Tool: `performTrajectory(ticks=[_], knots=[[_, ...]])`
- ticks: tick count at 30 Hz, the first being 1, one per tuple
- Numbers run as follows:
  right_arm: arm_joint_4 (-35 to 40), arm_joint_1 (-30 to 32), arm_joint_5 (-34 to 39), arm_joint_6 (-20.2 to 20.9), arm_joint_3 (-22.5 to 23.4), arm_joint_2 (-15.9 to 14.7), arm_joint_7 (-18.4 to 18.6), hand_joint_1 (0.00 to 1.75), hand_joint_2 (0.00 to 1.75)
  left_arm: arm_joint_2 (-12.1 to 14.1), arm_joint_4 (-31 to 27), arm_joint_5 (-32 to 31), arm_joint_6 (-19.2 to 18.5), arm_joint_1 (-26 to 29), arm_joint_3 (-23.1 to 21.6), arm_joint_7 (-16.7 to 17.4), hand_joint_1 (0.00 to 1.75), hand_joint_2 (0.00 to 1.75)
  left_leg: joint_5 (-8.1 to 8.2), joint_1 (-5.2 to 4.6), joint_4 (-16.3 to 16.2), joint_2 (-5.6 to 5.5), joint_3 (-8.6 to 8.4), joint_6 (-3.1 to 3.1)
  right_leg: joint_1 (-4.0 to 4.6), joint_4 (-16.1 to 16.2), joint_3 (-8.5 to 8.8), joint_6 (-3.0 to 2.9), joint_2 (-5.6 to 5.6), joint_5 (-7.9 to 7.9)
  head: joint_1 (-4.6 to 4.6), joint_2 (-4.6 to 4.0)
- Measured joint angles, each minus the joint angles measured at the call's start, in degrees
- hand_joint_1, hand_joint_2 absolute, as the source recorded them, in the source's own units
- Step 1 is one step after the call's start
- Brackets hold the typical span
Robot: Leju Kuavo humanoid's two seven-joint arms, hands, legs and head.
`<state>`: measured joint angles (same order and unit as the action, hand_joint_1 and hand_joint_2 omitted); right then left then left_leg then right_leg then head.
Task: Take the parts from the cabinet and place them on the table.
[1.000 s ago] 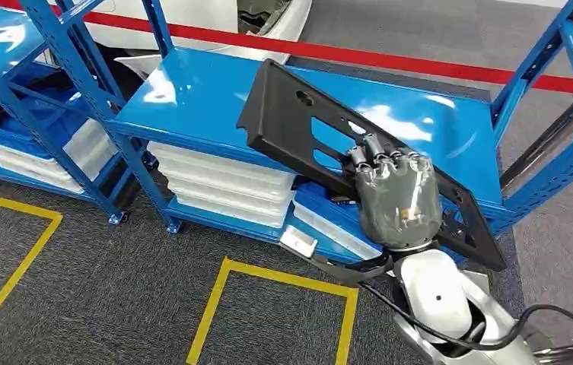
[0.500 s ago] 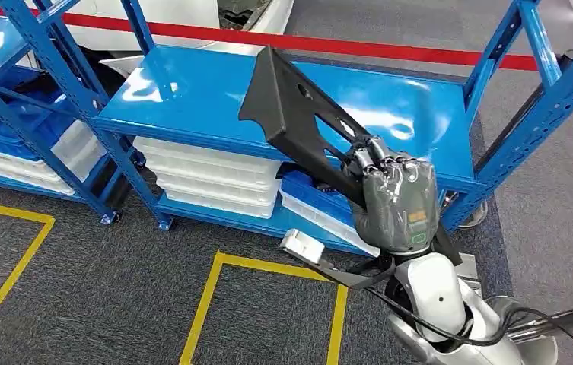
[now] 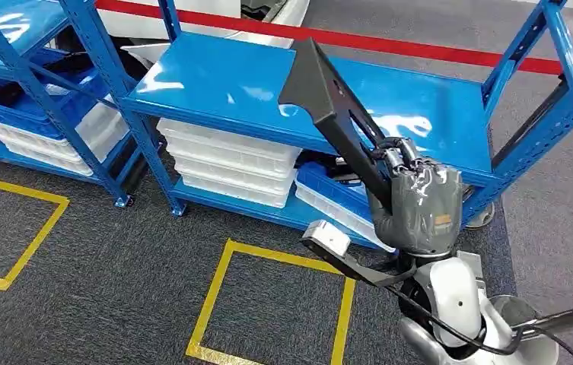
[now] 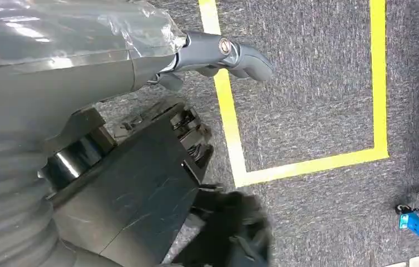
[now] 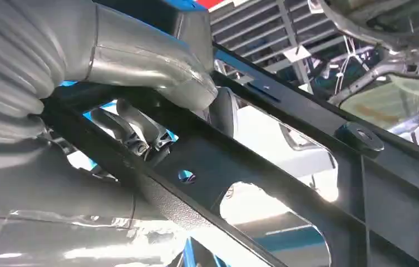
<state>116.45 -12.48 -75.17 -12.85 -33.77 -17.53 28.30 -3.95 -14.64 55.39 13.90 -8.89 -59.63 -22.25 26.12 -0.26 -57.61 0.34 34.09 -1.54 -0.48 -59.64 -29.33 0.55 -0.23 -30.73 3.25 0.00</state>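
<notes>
Carpet, dark grey and coarse-woven, carries squares of yellow tape and, farther back, a red stripe. Blue metal rack stands on it: glossy flat shelf tops, perforated angle posts, flat metal plates at the feet. White plastic trays sit stacked on the lower shelf. Black plastic part, a long flat panel with matte pebbled surface, raised rim and cut-out windows, is held tilted steeply above the front edge of the rack's upper shelf, one end high over the shelf, the other end down in the right hand. That hand, grey and wrapped in clear film, has its fingers curled over the panel's edge. Right wrist view gives what the head view cannot: dark fingers hooked through a window of the part, thick thumb pressed on the opposite face, plus a small round hole and a raised boss on the panel. Left wrist view looks down on carpet and tape; the left hand hangs with fingers stretched out, nothing held.
</notes>
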Motion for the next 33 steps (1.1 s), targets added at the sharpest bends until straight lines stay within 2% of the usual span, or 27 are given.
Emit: performTrajectory(ticks=[1,2,4,5,6,7,8,10,11,12,13,15,16,17,18,20,21,22,23,25,26,27,28,30,31,32,33], knots=[[0.00,-0.05,-0.13,0.00,0.13,0.04,0.00,1.75,1.75,-0.18,0.00,0.00,0.04,0.00,0.00,0.00,0.00,1.75,-0.25,-0.15,-0.04,0.04,0.23,0.25,0.43,2.93,1.34,-0.61,0.02,-0.55,0.11,0.00],[0.00,-0.02,-0.44,0.04,0.24,0.13,0.04,1.75,1.75,-0.18,0.00,-0.04,0.09,-0.05,0.02,-0.02,0.00,1.75,-0.53,-0.14,-0.25,0.05,0.56,0.55,0.45,3.34,1.16,-0.33,0.06,-0.14,-0.11,0.00],[0.00,0.29,-1.01,0.17,0.61,0.15,0.28,1.75,1.75,-0.31,0.00,-0.07,0.11,0.04,0.02,-0.04,0.00,1.75,-1.04,0.09,-0.08,0.17,0.72,1.30,0.70,3.13,0.76,-0.56,0.15,0.25,0.02,0.00],[0.00,0.32,-1.16,0.17,0.74,0.15,0.39,1.75,1.75,-0.33,0.00,-0.13,0.11,0.05,0.02,-0.04,0.00,1.75,-1.36,0.00,-0.02,0.14,0.72,1.66,0.67,3.50,0.66,-0.83,0.14,0.81,0.05,0.00],[0.00,0.31,-1.22,0.17,0.81,0.20,0.42,1.75,1.75,-0.33,0.00,-0.15,0.11,0.01,0.02,-0.04,0.00,1.75,-0.57,0.01,-0.76,-0.02,0.99,1.94,-0.17,4.14,0.55,-0.97,-0.22,1.62,0.05,0.00],[0.02,0.36,-1.27,0.31,0.83,0.31,0.44,1.75,1.75,-0.33,0.00,-0.26,0.04,0.01,0.02,-0.04,0.00,1.75,1.52,-0.09,-2.47,-0.22,1.70,2.29,-0.14,4.21,0.17,-1.30,-0.19,2.01,-0.28,-0.02],[0.04,0.41,-1.31,0.44,0.94,0.39,0.44,1.75,1.75,-0.33,0.00,-0.31,-0.11,0.00,0.02,-0.04,0.00,1.75,4.55,0.17,-6.33,-0.23,3.10,2.60,-0.21,4.15,-0.36,-1.69,-0.27,2.33,-0.94,0.00],[0.04,0.57,-1.88,1.38,0.96,0.46,0.33,1.75,1.75,-0.33,0.00,-0.52,-0.50,0.09,0.02,0.02,0.00,1.75,9.27,0.61,-15.29,-0.22,6.00,3.18,-0.20,3.78,-1.50,-1.63,-0.30,2.92,-1.68,0.00],[0.04,0.59,-2.12,1.71,0.96,0.52,0.26,1.75,1.75,-0.33,0.00,-0.59,-0.61,0.11,0.02,0.04,0.00,1.75,10.12,0.79,-17.83,-0.21,6.47,3.42,-0.25,3.48,-2.14,-1.52,-0.29,3.16,-1.99,0.00],[0.04,0.69,-2.19,1.86,0.98,0.57,0.24,1.75,1.75,-0.33,0.00,-0.61,-0.63,0.11,0.02,0.04,0.00,1.75,9.60,0.98,-17.24,-0.20,5.49,3.57,-0.32,3.17,-2.67,-1.38,-0.27,3.37,-2.25,0.00],[0.04,0.74,-2.21,1.92,0.98,0.57,0.22,1.75,1.75,-0.33,0.00,-0.63,-0.63,0.10,0.02,0.04,0.00,1.75,8.34,1.14,-14.57,-0.19,3.45,3.62,-0.39,2.90,-3.04,-1.23,-0.25,3.49,-2.40,0.00],[0.06,0.75,-2.25,1.94,0.98,0.61,0.17,1.75,1.75,-0.33,0.00,-0.68,-0.66,0.01,0.02,0.04,0.00,1.75,4.42,1.48,-3.86,-0.19,-3.30,3.81,-0.67,2.10,-3.73,-0.87,-0.21,3.65,-2.60,0.00],[0.20,0.78,-2.34,1.94,0.98,0.66,0.15,1.75,1.75,-0.33,0.00,-0.72,-0.70,-0.12,0.02,0.04,0.00,1.75,4.93,1.59,-0.10,-0.23,-4.91,3.76,-0.56,1.75,-4.16,-0.45,-0.19,3.71,-2.88,0.00],[0.28,0.76,-2.34,1.99,0.98,0.66,0.13,1.75,1.75,-0.33,0.00,-0.72,-0.70,-0.10,0.02,0.04,0.00,1.75,4.24,1.16,0.06,-0.45,-4.57,3.13,-0.30,1.16,-4.51,-0.10,-0.10,3.72,-2.99,0.00],[0.35,0.73,-2.38,1.99,1.01,0.66,0.13,1.75,1.75,-0.33,0.00,-0.74,-0.70,0.02,0.02,0.07,0.00,1.75,4.13,1.23,-0.14,-0.48,-4.29,2.87,-0.27,1.31,-4.62,0.28,-0.12,4.01,-2.62,0.00],[0.35,0.77,-2.43,2.01,1.01,0.76,-0.02,1.75,1.75,-0.31,0.00,-0.74,-0.70,0.13,0.02,0.07,0.00,1.75,3.68,0.79,-0.29,-0.51,-4.02,2.08,-0.65,1.70,-4.59,1.17,-0.11,4.62,-2.56,0.00],[0.35,0.79,-2.43,2.03,1.03,0.74,0.00,1.75,1.75,-0.33,0.00,-0.74,-0.74,0.05,0.02,0.07,0.00,1.75,3.03,1.16,0.30,-0.33,-3.75,1.28,-0.76,1.52,-4.89,1.54,-0.08,4.39,-2.58,0.00],[0.35,0.75,-2.43,2.03,1.09,0.76,-0.02,1.75,1.75,-0.31,0.00,-0.74,-0.74,-0.05,0.02,0.07,0.00,1.75,2.59,1.16,0.33,-0.21,-3.33,0.80,-0.83,0.18,-5.43,1.74,-0.06,2.55,-2.32,0.00],[0.37,0.74,-2.45,2.03,1.12,0.76,-0.04,1.75,1.75,-0.31,0.00,-0.74,-0.74,-0.08,0.02,0.07,0.00,1.75,2.22,1.16,0.34,-0.18,-2.86,0.41,-0.85,-2.95,-6.63,1.83,-0.05,-0.21,-1.88,0.00],[0.37,0.81,-2.45,2.03,1.20,0.76,-0.02,1.75,1.75,-0.33,0.00,-0.76,-0.76,0.00,0.02,0.07,0.00,1.75,1.55,0.90,0.25,-0.04,-1.78,0.19,-0.83,-12.51,-9.99,2.04,-0.04,-5.54,-0.96,0.00],[0.35,0.84,-2.45,2.05,1.22,0.76,-0.02,1.75,1.75,-0.31,0.00,-0.74,-0.76,0.04,0.02,0.07,0.00,1.75,1.26,0.77,0.20,0.01,-1.32,0.14,-0.83,-15.55,-10.81,2.03,-0.04,-6.72,-0.68,0.00],[0.35,0.93,-2.45,2.10,1.25,0.76,-0.02,1.75,1.75,-0.31,0.00,-0.74,-0.77,0.06,0.02,0.07,0.00,1.75,0.95,0.61,0.13,0.01,-0.86,0.14,-0.82,-16.04,-10.30,1.88,-0.04,-6.56,-0.41,0.00],[0.35,0.94,-2.45,2.12,1.27,0.76,-0.02,1.75,1.75,-0.31,0.00,-0.74,-0.76,0.05,0.02,0.07,0.00,1.75,0.72,0.51,0.11,0.01,-0.60,0.18,-0.76,-13.66,-8.39,1.64,-0.04,-5.23,-0.20,0.00],[0.37,0.89,-2.67,2.38,1.44,0.76,-0.15,1.75,1.75,-0.33,0.00,-0.76,-0.77,0.01,0.02,0.07,0.00,1.75,0.32,0.35,0.10,-0.01,-0.41,0.33,-0.30,-2.81,-1.60,0.64,0.00,-0.82,0.22,0.00],[0.39,0.82,-2.71,2.40,1.49,0.76,-0.22,1.75,1.75,-0.33,0.00,-0.77,-0.77,0.00,0.02,0.07,0.00,1.75,0.14,0.39,0.11,0.00,-0.39,0.46,0.08,1.92,1.12,-0.07,0.12,0.27,0.44,0.00],[0.44,0.79,-2.80,2.45,1.51,0.76,-0.22,1.75,1.75,-0.35,0.00,-0.74,-0.77,-0.08,0.02,0.07,0.00,1.75,-0.05,0.00,-0.16,0.04,-0.04,0.78,0.32,3.62,1.60,-0.22,0.12,-0.12,0.35,0.00],[0.52,0.77,-2.84,2.47,1.51,0.76,-0.22,1.75,1.75,-0.35,0.00,-0.76,-0.79,-0.08,0.02,0.07,0.00,1.75,-0.38,0.26,-0.12,0.10,0.22,1.21,0.43,3.40,1.25,-0.16,0.18,0.11,0.24,0.00]])
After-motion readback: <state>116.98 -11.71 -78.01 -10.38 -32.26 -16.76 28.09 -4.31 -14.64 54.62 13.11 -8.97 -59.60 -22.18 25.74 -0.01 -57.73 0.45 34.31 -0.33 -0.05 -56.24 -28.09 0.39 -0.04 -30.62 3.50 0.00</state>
